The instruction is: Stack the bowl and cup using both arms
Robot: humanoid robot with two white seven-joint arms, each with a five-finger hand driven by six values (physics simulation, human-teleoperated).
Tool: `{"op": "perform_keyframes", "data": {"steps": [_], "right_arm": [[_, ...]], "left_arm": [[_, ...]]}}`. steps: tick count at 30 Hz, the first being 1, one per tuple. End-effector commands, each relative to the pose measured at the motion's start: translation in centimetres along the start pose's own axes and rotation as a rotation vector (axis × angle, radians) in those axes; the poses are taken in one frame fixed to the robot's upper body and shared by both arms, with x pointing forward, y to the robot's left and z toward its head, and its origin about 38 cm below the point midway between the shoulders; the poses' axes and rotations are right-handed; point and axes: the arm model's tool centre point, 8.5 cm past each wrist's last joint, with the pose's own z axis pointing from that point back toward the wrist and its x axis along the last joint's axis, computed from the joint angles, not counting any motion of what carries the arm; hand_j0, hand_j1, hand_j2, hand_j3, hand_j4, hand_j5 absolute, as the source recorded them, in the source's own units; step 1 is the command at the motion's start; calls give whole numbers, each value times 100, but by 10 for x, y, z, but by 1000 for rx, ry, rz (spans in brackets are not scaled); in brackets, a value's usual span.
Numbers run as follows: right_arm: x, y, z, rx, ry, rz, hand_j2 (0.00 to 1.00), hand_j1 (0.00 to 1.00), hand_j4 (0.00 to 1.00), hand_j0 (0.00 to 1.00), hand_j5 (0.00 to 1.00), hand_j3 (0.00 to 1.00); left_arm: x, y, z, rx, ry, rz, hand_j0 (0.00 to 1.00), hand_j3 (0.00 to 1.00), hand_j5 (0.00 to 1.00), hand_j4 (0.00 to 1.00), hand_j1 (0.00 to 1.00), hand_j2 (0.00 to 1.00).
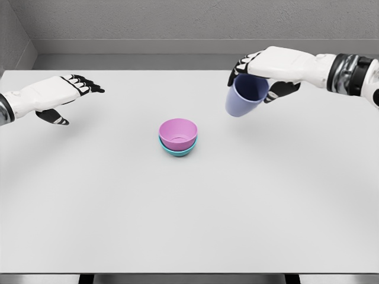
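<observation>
The table (189, 236) is white and fills most of the view; its near edge is visible just above the bottom, with two dark supports partly visible beneath. Near the middle sits a pink bowl (177, 134), upright and nested inside a teal bowl (177, 150). Only a thin band of the teal rim and lower wall shows below the pink one; the rest is hidden. The pink bowl is smooth, rounded and open upward.

Farther back on the left, the left hand (62, 94) hangs above the table with fingers spread and holding nothing; its forearm is cut off at the picture's edge. On the right, the right hand (263, 74) grips a lavender cup (244, 94) from above, fingers wrapped around its rim. The cup is tilted, clear of the table, up and right of the bowls and apart from them. Part of its rim is hidden by the fingers. A grey wall (189, 26) stands beyond the table.
</observation>
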Motion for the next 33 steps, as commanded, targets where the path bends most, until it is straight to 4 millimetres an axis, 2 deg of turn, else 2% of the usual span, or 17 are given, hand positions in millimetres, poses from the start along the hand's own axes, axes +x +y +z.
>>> {"op": "perform_keyframes", "data": {"steps": [1, 9, 13, 21, 33], "right_arm": [[6, -1, -5, -7, -18, -2, 64, 64, 64, 64, 64, 64], [17, -6, -19, -27, -60, -5, 64, 64, 64, 64, 64, 64], [31, -9, -34, -32, -106, -3, 64, 64, 64, 64, 64, 64], [51, -14, -54, -37, -167, 6, 64, 64, 64, 64, 64, 64], [65, -11, -69, -26, -206, 0, 64, 64, 64, 64, 64, 64]], "left_arm": [[0, 1, 1, 4, 1, 4, 100, 100, 100, 100, 100, 100], [-1, 0, 1, 3, 3, 4, 100, 100, 100, 100, 100, 100], [-1, 0, 1, 4, 2, 5, 100, 100, 100, 100, 100, 100], [0, 1, 1, 4, 1, 4, 100, 100, 100, 100, 100, 100], [-1, 1, 1, 5, 2, 3, 100, 100, 100, 100, 100, 100]]}}
